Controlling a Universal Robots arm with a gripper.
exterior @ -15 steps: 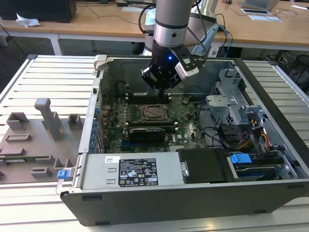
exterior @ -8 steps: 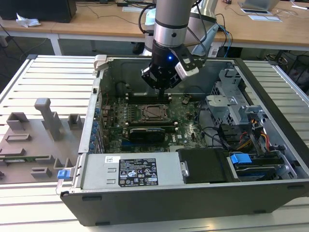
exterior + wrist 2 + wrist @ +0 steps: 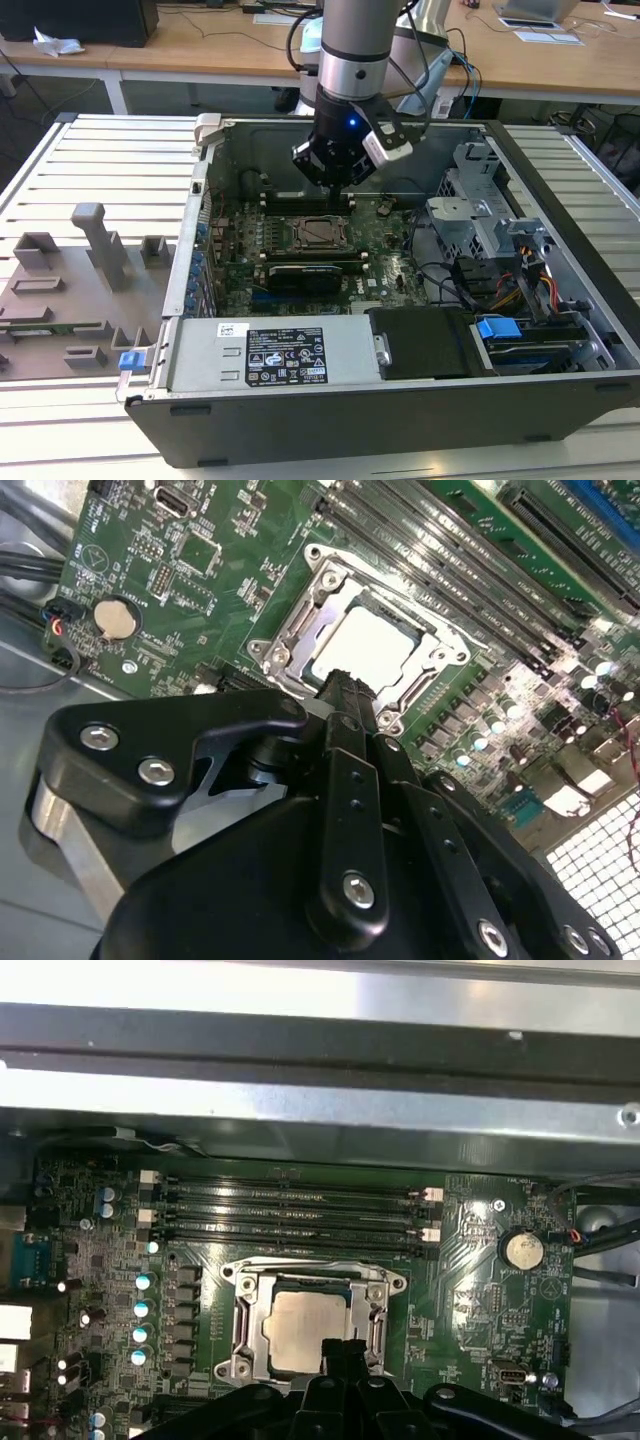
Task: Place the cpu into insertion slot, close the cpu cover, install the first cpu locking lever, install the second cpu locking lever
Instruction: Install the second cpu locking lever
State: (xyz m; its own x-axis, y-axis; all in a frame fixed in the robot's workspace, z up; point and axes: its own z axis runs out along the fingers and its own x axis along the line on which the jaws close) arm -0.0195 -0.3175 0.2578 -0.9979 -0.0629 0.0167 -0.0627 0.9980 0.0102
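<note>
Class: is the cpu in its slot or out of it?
In. The cpu lies flat inside the slot, framed by the cover, in both wrist views.

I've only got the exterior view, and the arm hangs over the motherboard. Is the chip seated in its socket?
Observer: Yes. In both wrist views the cpu lies flat on the board with its silver top up.
Operator: Is the cover down over it?
Observer: In the first wrist view the cpu cover lies flat around the chip, and the chip's top shows through its window.
Operator: And the claw?
Observer: In the first wrist view the claw is shut and empty, with its tips at one edge of the cover. I can't tell whether they touch it.
</note>
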